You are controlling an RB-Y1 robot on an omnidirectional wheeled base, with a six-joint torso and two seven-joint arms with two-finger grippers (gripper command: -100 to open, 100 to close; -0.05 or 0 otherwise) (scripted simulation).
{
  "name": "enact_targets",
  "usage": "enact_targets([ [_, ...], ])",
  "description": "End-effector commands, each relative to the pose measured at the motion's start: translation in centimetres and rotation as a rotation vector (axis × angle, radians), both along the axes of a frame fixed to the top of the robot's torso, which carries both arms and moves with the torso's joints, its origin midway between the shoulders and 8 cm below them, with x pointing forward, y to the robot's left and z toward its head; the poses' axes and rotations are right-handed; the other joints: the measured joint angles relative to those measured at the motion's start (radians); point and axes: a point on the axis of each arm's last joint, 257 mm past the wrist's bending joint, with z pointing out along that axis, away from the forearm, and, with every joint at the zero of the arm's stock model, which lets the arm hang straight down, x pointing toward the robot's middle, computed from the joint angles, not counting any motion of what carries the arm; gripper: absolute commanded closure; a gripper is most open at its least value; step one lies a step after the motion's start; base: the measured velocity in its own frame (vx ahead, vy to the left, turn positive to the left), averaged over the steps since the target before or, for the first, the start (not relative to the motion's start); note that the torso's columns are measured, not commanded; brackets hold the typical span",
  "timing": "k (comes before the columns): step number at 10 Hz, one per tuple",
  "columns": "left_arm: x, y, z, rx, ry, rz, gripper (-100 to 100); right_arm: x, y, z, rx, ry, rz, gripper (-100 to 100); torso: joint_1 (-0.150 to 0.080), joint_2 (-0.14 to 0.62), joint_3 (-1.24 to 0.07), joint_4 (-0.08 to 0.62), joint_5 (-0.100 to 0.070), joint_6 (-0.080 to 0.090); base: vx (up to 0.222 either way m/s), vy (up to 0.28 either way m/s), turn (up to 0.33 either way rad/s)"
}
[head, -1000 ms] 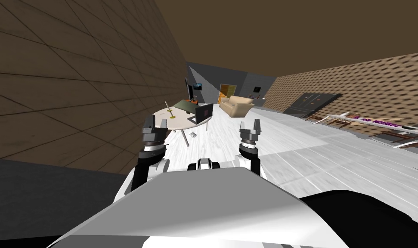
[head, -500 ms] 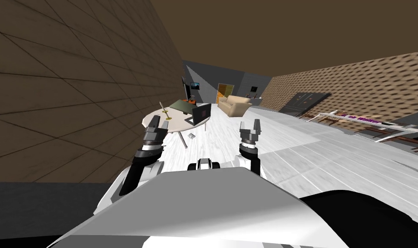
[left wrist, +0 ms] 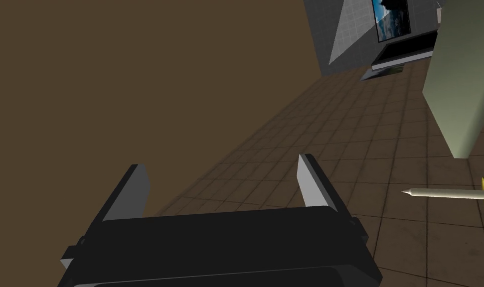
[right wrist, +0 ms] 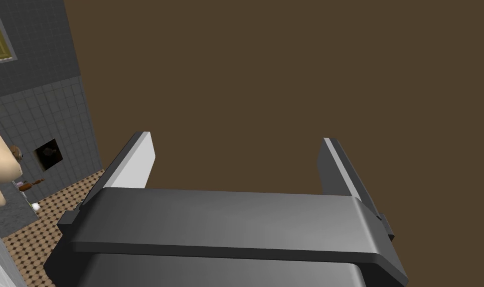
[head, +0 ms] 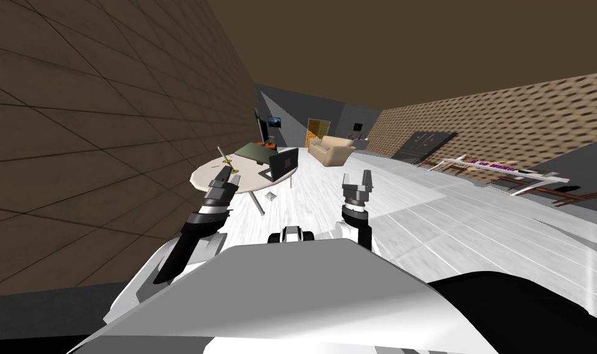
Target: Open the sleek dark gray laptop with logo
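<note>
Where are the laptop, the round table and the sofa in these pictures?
Laptop (head: 284, 163): head view, on its dark lid.
Round table (head: 212, 176): head view, bare part of its top.
Sofa (head: 331, 152): head view, middle of its beige front.

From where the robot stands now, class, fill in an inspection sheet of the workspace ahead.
Surface: round pale table ahead.
Job's things: dark laptop at the table's edge, lid looks raised.
Clutter: olive slab and candle-like stick on the table; small object on the floor.
Grippers: left gripper open, right gripper open, both empty.
Cables: nothing seen.
Surroundings: brown tiled wall, beige sofa, white floor.
</note>
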Motion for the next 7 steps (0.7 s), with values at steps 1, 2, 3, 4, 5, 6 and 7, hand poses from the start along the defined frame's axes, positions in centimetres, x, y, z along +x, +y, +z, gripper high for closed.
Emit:
enact_targets([
  [1, 0.5, 0.7, -0.9, 0.029, 0.064, 0.016, -100, 0.0, 0.0, 0.0, 0.0, 0.0, 0.0, 0, 0.0, 0.0, 0.0, 0.0, 0.0, 0.0, 0.072, -0.017, -0.074],
  [2, 0.7, 1.0, -1.2, 0.04, 0.087, 0.022, -100, 0.0, 0.0, 0.0, 0.0, 0.0, 0.0, 0, 0.0, -0.001, 0.0, 0.0, 0.0, 0.0, 0.078, -0.012, -0.066],
  [3, 0.9, 1.3, -1.6, 0.05, 0.11, 0.029, -100, 0.0, 0.0, 0.0, 0.0, 0.0, 0.0, 0, 0.0, -0.001, -0.001, 0.0, 0.0, 0.0, 0.077, -0.006, -0.083],
  [4, 1.0, 1.6, -2.0, 0.06, 0.134, 0.036, -100, 0.0, 0.0, 0.0, 0.0, 0.0, 0.0, 0, 0.001, -0.001, -0.001, 0.0, 0.0, 0.0, 0.069, -0.006, -0.082],
  [5, 1.2, 2.0, -2.4, 0.07, 0.157, 0.045, -100, 0.0, 0.0, 0.0, 0.0, 0.0, 0.0, 0, 0.0, -0.001, 0.0, 0.0, 0.0, 0.0, 0.072, -0.009, -0.064],
  [6, 1.4, 2.3, -2.8, 0.081, 0.181, 0.053, -100, 0.0, 0.0, 0.0, 0.0, 0.0, 0.0, 0, 0.0, -0.001, 0.0, 0.0, 0.0, 0.0, 0.073, -0.01, -0.071],
  [7, 1.5, 2.7, -3.2, 0.092, 0.205, 0.062, -100, 0.0, 0.0, 0.0, 0.0, 0.0, 0.0, 0, 0.0, -0.001, 0.0, 0.0, 0.0, 0.0, 0.075, -0.005, -0.086],
])
